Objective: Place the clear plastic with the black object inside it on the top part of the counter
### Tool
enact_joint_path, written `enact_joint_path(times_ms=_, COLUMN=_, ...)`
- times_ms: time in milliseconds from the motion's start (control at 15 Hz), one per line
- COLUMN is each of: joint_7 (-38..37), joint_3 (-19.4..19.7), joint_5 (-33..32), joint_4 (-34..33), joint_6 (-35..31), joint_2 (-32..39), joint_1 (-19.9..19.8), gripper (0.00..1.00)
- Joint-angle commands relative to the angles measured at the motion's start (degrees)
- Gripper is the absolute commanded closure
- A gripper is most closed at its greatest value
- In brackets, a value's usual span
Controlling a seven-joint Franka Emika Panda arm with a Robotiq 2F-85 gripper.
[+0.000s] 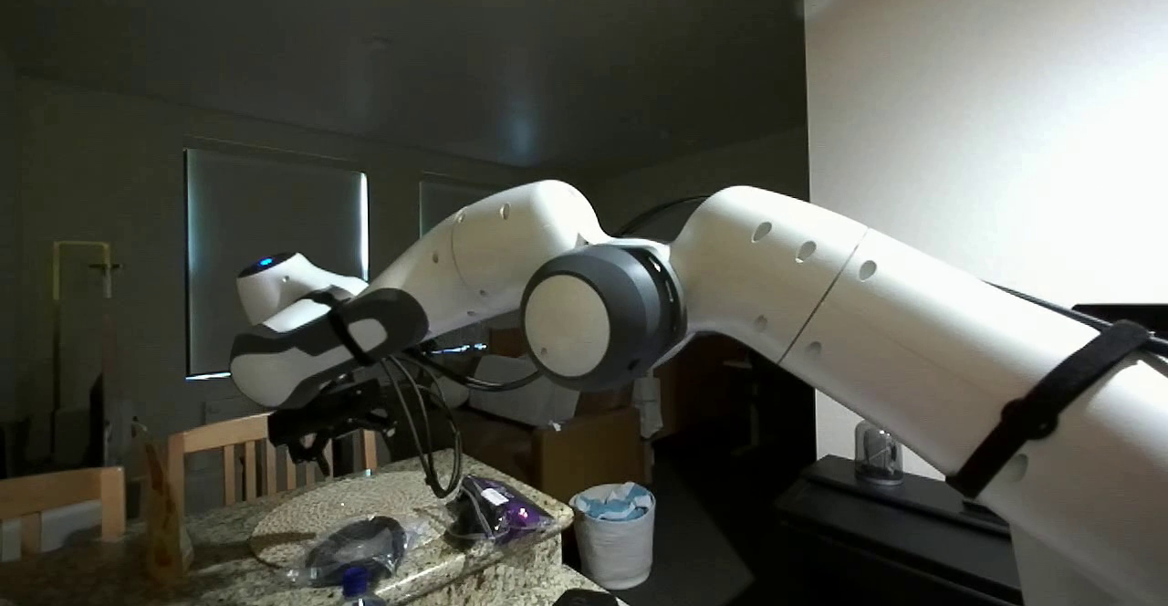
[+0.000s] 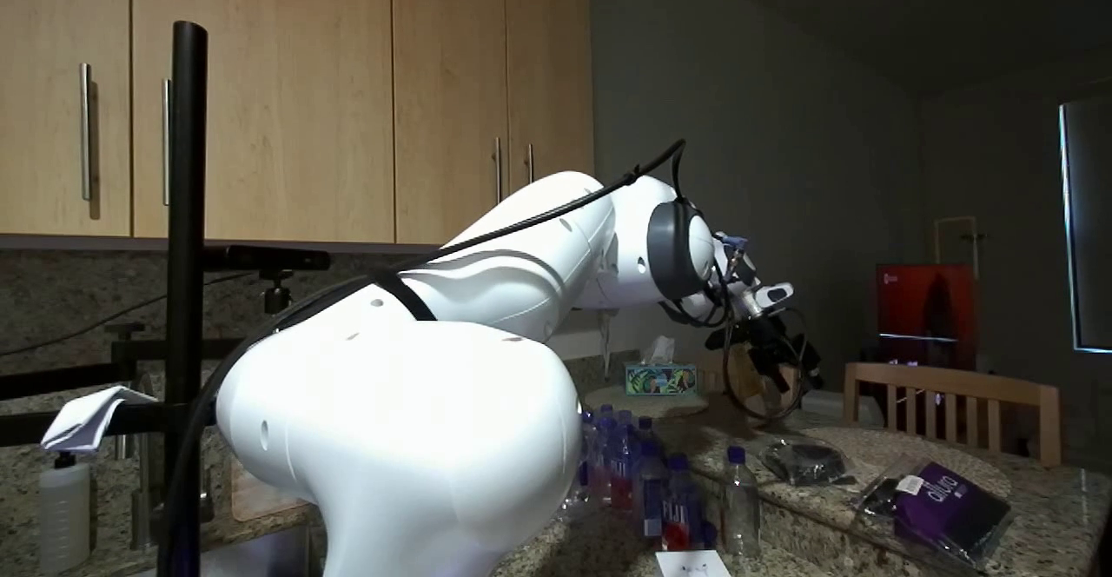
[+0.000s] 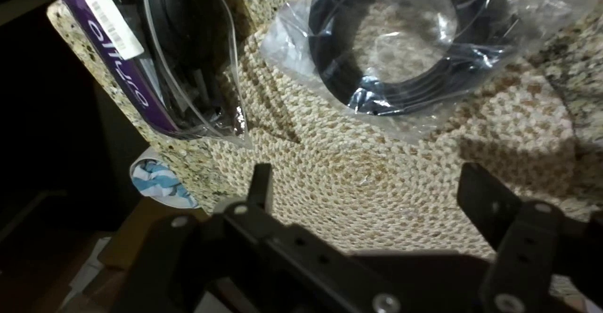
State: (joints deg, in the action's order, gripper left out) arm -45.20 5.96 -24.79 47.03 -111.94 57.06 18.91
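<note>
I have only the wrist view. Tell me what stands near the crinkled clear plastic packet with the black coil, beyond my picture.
Observer: In an exterior view, a transparent plastic bottle with a blue cap stands near the crinkled clear plastic packet with the black coil, on the lower level of the speckled granite counter.
Operator: Tell me whether the tool is touching the counter.
Observer: It isn't: both exterior views show the black two-fingered tool raised, with a gap beneath it.
Operator: Name something farther along.
Observer: In an exterior view, a rectangular tissue box with a colourful printed pattern stands farther back, beyond the bottle.
</note>
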Motion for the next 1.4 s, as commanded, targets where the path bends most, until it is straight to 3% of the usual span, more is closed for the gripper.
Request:
enact_joint_path(times_ms=0, joint_7=10.1, joint_3=-4.6, joint_5=2.7, joint_4=7.9, joint_6=-2.4, joint_2=-6.7, joint_1=-2.5, gripper=0.0)
enact_joint_path(times_ms=200, joint_7=13.1, joint_3=-6.6, joint_5=3.8, joint_4=14.8, joint_6=-2.7, joint_2=-11.8, joint_1=-4.1, gripper=0.0)
enact_joint_path(times_ms=600, joint_7=10.9, joint_3=-9.3, joint_5=10.5, joint_4=29.2, joint_6=-2.0, joint_2=-19.0, joint_1=-9.4, gripper=0.0)
enact_joint_path(times_ms=667, joint_7=11.9, joint_3=-6.8, joint_5=13.0, joint_4=31.7, joint_6=-1.8, joint_2=-20.2, joint_1=-8.5, gripper=0.0)
enact_joint_path(times_ms=933, joint_7=7.1, joint_3=-3.5, joint_5=15.0, joint_4=41.9, joint_6=-2.2, joint_2=-26.1, joint_1=-8.7, gripper=0.0)
enact_joint_path(times_ms=1333, joint_7=9.8, joint_3=-3.1, joint_5=14.3, joint_4=57.3, joint_6=-2.3, joint_2=-35.7, joint_1=-9.5, gripper=0.0)
